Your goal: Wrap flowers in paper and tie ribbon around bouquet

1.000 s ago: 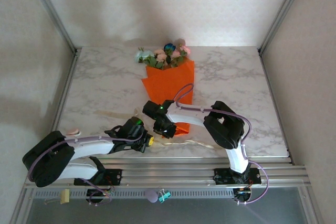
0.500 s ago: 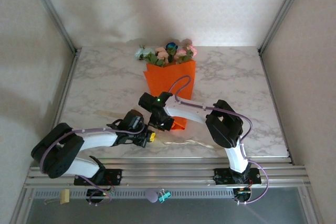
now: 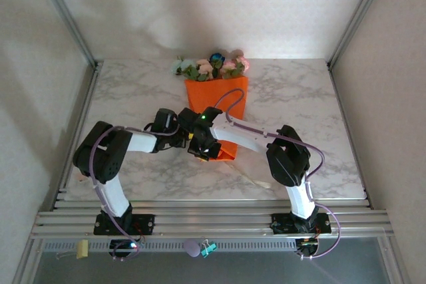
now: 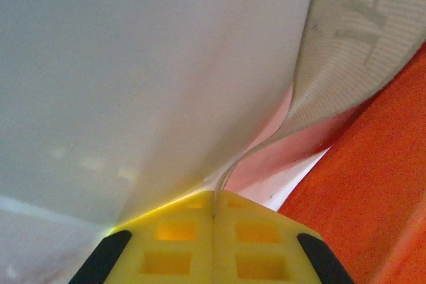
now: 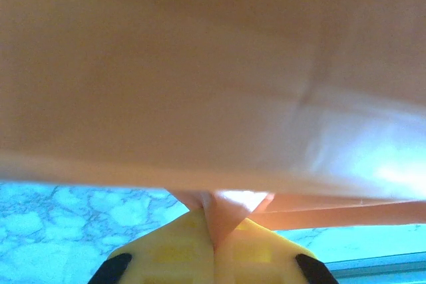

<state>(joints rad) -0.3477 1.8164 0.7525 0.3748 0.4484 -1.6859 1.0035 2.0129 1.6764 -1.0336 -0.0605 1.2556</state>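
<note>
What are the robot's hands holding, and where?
The left gripper pinches the ribbon at its fingertips. The right gripper pinches the edge of the orange wrap.

A marble table point(image 3: 299, 98) is seen; a bouquet point(image 3: 214, 94) is laid far-centre, a ribbon point(image 3: 258, 181) nearer, rightward.

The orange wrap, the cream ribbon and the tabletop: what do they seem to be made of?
The orange wrap looks like thin matte paper: flat colour, sharp fold edges. The ribbon seems woven fabric, cream and dull; its fine ribbed weave shows in the left wrist view. The tabletop has grey-veined white marbling, perhaps stone, perhaps printed laminate.
</note>
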